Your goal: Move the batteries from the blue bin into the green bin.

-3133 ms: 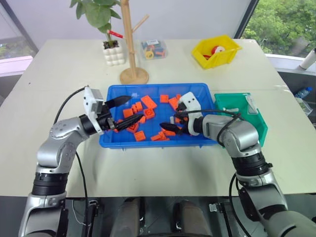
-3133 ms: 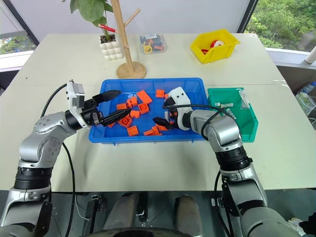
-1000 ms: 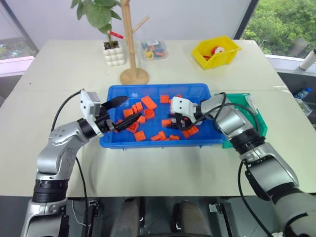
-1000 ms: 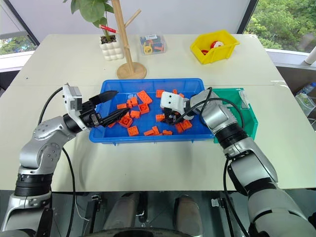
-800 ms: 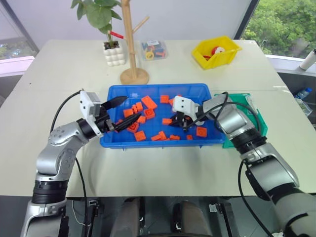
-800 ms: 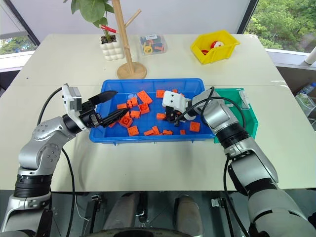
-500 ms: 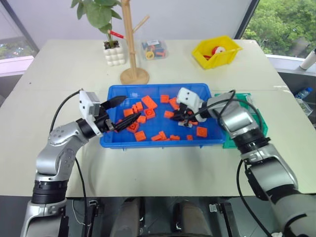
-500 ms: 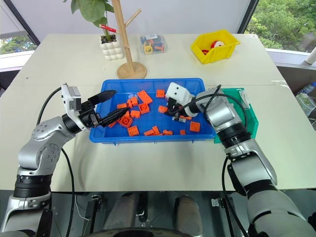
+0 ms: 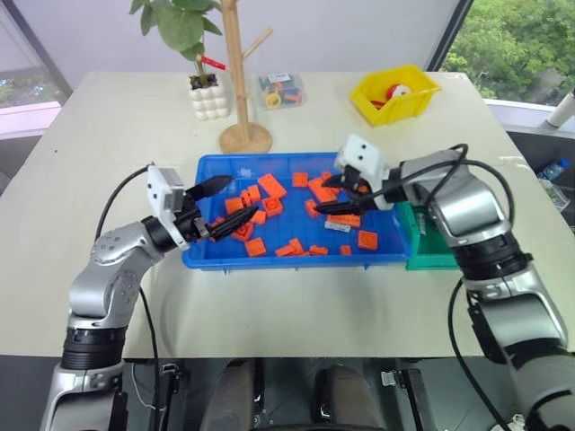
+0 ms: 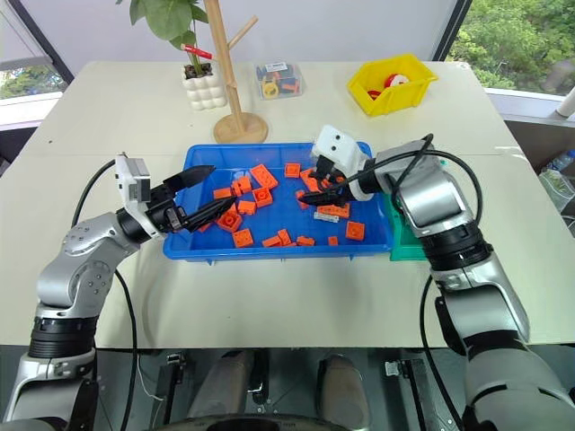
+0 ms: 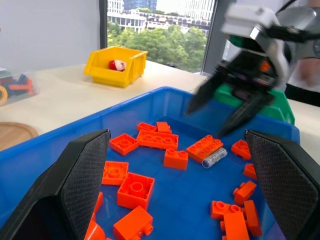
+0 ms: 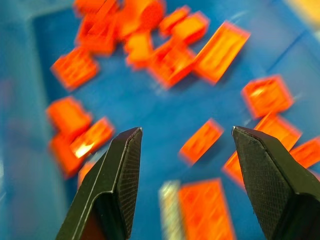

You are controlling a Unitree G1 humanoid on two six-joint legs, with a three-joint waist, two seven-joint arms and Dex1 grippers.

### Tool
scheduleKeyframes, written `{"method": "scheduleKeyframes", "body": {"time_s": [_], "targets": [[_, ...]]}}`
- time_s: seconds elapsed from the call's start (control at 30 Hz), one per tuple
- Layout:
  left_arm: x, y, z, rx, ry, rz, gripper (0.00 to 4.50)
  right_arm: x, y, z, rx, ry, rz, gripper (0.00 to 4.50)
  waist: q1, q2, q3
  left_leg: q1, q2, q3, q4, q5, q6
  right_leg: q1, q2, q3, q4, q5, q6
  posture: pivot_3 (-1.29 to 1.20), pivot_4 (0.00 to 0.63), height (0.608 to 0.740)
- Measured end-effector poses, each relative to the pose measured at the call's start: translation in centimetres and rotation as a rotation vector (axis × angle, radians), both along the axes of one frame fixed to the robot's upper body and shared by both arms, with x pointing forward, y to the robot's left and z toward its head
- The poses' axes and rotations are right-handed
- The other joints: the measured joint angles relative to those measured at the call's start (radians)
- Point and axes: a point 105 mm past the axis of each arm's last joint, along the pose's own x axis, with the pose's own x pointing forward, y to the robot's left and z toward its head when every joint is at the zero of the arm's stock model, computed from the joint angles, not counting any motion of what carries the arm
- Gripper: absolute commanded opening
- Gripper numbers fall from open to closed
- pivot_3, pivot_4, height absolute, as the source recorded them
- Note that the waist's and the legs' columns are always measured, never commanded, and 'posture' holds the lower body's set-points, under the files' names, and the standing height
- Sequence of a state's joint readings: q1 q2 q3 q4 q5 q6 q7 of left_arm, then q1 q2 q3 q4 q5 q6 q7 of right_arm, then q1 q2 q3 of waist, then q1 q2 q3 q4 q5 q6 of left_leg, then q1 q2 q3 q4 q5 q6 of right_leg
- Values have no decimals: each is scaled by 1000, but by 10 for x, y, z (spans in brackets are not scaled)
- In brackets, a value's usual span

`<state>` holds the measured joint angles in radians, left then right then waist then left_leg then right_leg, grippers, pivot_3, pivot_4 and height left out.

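Left eye view: the left hand [image 9: 218, 208] hovers over the left end of the blue bin [image 9: 280, 259], its two fingers spread wide and empty. The bin, near the middle of the table [image 9: 108, 126], is littered with orange toy bricks [image 9: 272, 187]. One of the batteries [image 9: 338, 226] lies on the bin floor toward its right end, just beside a long brick; the left wrist view shows this silvery cylinder [image 11: 214, 158] clearly. The right hand [image 9: 344, 194] hangs above that spot, fingers parted about halfway, with nothing between them. The green bin [image 9: 428, 254] sits touching the blue bin's right end, mostly hidden behind the right arm, so I cannot tell what it holds. At least this one battery remains to be moved; whether others hide among the bricks is unclear
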<state>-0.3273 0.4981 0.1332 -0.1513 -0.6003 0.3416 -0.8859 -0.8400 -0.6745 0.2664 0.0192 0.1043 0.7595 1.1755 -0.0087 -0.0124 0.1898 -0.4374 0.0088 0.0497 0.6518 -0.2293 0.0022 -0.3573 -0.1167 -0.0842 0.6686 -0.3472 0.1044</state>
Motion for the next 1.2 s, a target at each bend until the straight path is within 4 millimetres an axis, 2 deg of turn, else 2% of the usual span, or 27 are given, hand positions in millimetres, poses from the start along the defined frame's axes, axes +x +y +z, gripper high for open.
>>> {"method": "scheduleKeyframes", "body": {"time_s": [0.13,0.53,0.8,0.97,1.2], "targets": [[0,0,0,0,1,1,4500,-7,-13,-9,-34,41,-5,2916,-4,0,0,0,1,0,0,0,0,0,0,0,0,0,0,0,150,739],[1,1,0,-1,1,7,4500,-18,-10,-38,-62,123,27,2916,-1,0,0,0,0,0,0,0,0,1,0,0,-1,0,0,0,150,739],[1,2,-2,-3,8,20,4500,-10,-16,-54,-82,125,-12,2916,-1,0,0,0,0,0,0,0,0,0,0,0,-1,0,0,0,150,739],[-1,2,-2,-1,5,22,4500,-8,-16,-56,-74,134,-21,2916,-2,0,0,0,0,0,0,0,0,1,0,0,-1,0,0,0,150,739],[-1,3,-2,0,6,25,4500,-2,-13,-49,-56,114,-31,2916,-2,0,0,0,0,0,0,0,0,0,0,0,-1,0,0,0,150,739]]}}
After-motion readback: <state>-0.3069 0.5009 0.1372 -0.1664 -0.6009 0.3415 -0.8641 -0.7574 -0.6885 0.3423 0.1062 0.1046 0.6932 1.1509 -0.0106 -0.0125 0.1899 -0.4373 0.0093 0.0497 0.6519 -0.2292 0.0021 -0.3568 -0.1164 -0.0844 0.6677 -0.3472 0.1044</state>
